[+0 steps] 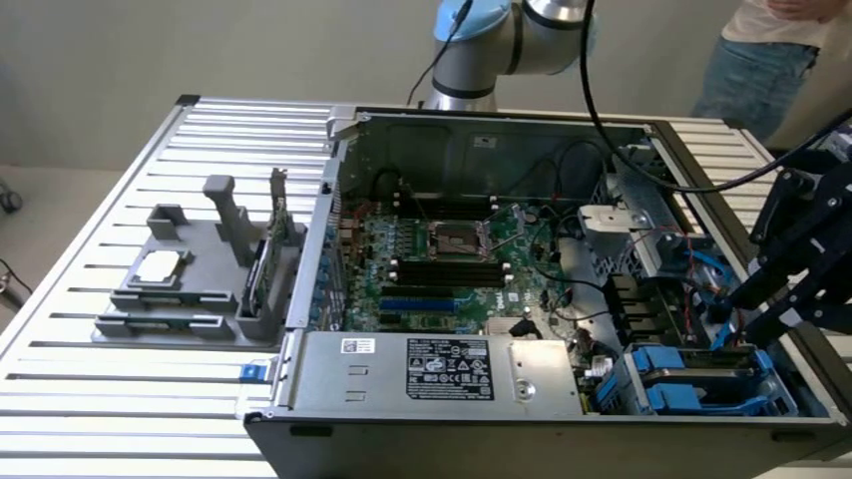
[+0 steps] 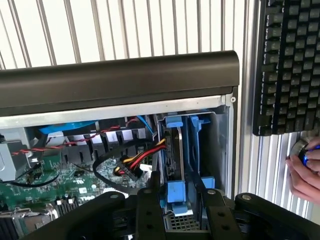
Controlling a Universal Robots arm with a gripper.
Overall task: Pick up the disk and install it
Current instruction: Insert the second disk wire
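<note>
The disk (image 2: 172,150) stands on edge in its blue plastic carrier, lowered into the drive bay (image 2: 220,150) at the corner of the open computer case. In the wrist view my gripper (image 2: 181,196) straddles the carrier's top end, with one black finger (image 2: 150,210) against each side, part open, not closed on it. In the exterior view the gripper (image 1: 765,319) hangs over the blue drive cages (image 1: 692,384) at the case's near corner, on the exterior view's right.
Red, yellow and black cables (image 2: 135,162) loop right beside the bay. The motherboard (image 1: 440,259) and a grey labelled box (image 1: 440,369) fill the case. A grey fixture (image 1: 174,289) holds a small silver chip. A keyboard (image 2: 287,65), a hand (image 2: 306,170) and a standing person (image 1: 765,60) are nearby.
</note>
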